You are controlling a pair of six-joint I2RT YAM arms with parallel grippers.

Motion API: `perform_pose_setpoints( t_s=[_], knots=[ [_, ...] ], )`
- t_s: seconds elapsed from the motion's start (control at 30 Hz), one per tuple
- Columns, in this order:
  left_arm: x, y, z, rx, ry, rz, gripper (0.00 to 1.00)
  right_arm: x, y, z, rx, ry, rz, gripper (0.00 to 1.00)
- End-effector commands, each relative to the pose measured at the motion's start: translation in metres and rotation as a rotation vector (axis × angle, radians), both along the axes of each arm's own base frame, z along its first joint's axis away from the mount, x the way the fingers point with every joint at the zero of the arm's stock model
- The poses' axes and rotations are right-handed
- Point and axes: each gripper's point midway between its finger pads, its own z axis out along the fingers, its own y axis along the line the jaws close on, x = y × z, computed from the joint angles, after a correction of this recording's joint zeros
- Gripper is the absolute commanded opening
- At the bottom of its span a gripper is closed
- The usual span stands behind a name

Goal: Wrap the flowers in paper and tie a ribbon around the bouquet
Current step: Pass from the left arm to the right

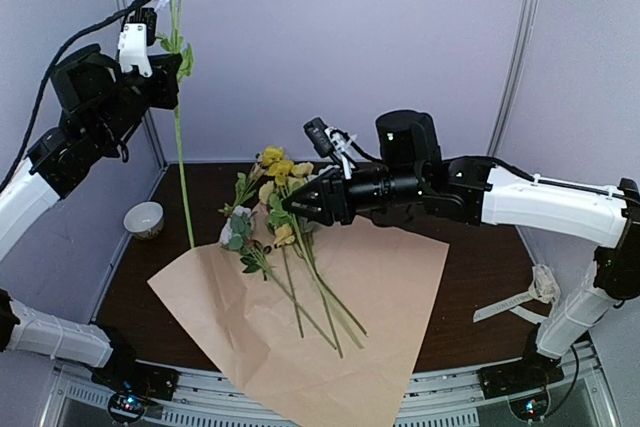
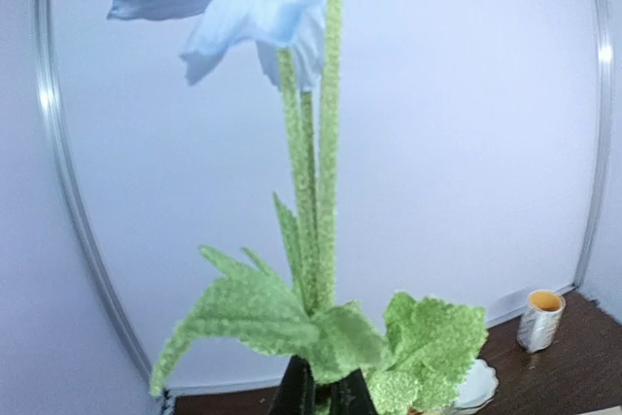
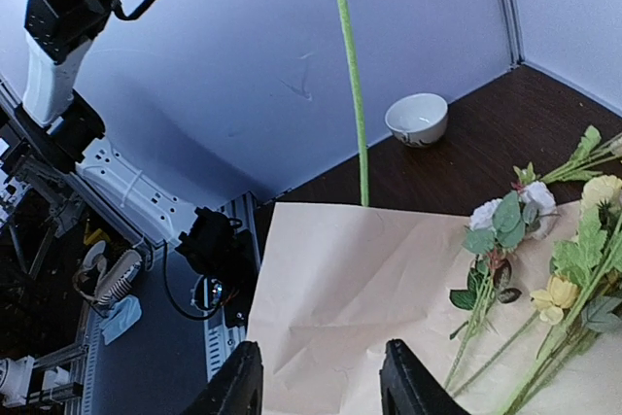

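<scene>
Early going — the large peach-tan paper (image 1: 390,277) sheet lies flat on the dark counter (image 1: 470,279), nothing rolled or tied. Yellow and cream pastel flowers (image 1: 283,209) lie across the paper's far half. The right end effector (image 1: 296,203) hovers just above them, jaws parted and empty. High off the paper's left corner, the left end effector (image 1: 143,35) pinches a long-stemmed pale blue flower (image 1: 181,147) upright. The cream ribbon (image 1: 520,299) lies beyond the paper's right edge, untouched. No legible writing anywhere.

The paper (image 1: 380,287) lies on the middle of the tabletop (image 1: 480,257), and the flowers (image 1: 280,217) lie across its far left part. The bowl (image 1: 146,218) stands left of the paper, the ribbon (image 1: 520,299) at the right edge. In the left claw (image 1: 170,72) one long stem (image 1: 183,177) stands upright between bowl and paper.
</scene>
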Motion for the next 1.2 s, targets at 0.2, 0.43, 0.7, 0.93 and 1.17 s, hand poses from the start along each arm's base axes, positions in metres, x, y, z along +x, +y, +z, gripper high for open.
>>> perform_pose_setpoints(
  t_s=[0.2,0.43,0.7,0.93,1.17],
  knots=[
    [-0.052,-0.032,0.05,0.361,-0.27,0.255,0.0,-0.013,0.003,0.063,0.18,-0.112,0.061,0.43],
    [-0.047,0.0,0.069,0.529,-0.238,0.7,0.0,-0.011,0.0,0.058,0.17,-0.103,0.04,0.43],
    [-0.034,-0.064,0.04,0.199,-0.071,-0.055,0.0,-0.007,0.0,0.058,0.161,-0.103,0.019,0.44],
    [-0.057,-0.102,0.034,-0.15,0.047,-0.593,0.0,-0.002,-0.001,0.057,0.153,-0.102,-0.012,0.46],
    [-0.073,-0.141,0.016,-0.334,0.132,-0.859,0.0,0.003,0.012,0.072,0.181,-0.061,-0.002,0.62]
  ],
)
